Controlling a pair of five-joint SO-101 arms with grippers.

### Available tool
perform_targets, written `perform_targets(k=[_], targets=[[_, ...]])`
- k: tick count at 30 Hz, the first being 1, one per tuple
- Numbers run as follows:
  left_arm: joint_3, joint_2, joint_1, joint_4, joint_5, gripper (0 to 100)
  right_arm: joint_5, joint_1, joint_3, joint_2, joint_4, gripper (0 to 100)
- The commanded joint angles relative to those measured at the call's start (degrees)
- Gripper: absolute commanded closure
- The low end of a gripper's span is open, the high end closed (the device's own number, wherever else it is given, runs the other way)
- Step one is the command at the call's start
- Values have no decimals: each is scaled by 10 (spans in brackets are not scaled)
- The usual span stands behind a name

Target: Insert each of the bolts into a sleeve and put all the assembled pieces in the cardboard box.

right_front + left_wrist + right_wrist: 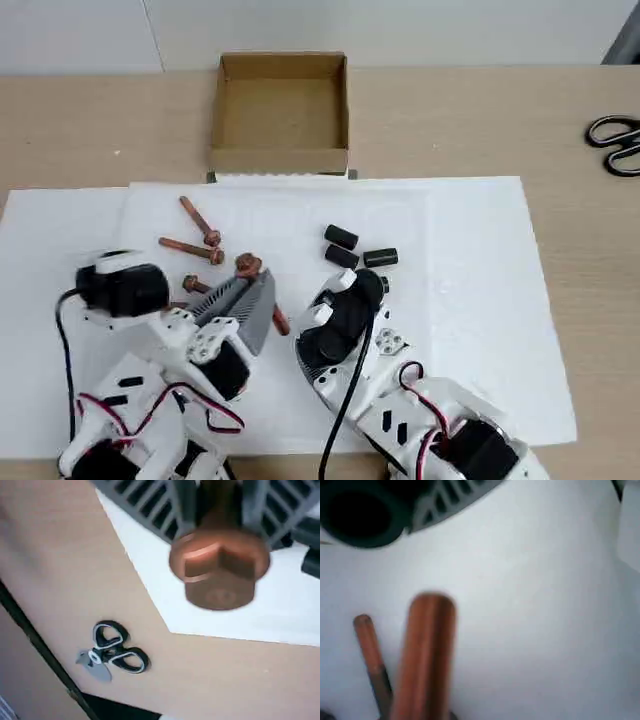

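Left gripper (pixel 248 292): grey ribbed fingers clamped on the copper-coloured hex-flange bolt (pixel 220 570).
Bolt axis: in the high view, head at 11 o'clock and shank tip at 5.
Gap: the sleeve sits near the shank tip at about 2 o'clock, not touching.
Right gripper (pixel 362 288): apparently pinching the short black tubular sleeve (pixel 357 510).
Look: the bolt has a broad flange; the sleeve is thick-walled with a dark bore.

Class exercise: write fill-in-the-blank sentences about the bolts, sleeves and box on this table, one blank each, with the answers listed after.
1. The cardboard box is ___ inside.
2. The left gripper is shut on a copper ___.
3. ___ black sleeves lie loose on the white sheet.
4. The scissors lie off the sheet, on the bare ___.
Missing words: empty; bolt; three; table.
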Motion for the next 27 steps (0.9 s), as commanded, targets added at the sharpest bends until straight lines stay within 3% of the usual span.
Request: perform_targets(k=[1,8,16,27], targets=[[-3,-4,9,-18,4,995,6,-4,-4,1,-15,997],[5,-4,9,-19,4,995,6,-5,-4,1,-16,997],[50,-5,12,-106,4,995,4,-5,-4,0,-16,997],[66,-6,42,-97,4,995,4,-5,-1,1,-42,997]])
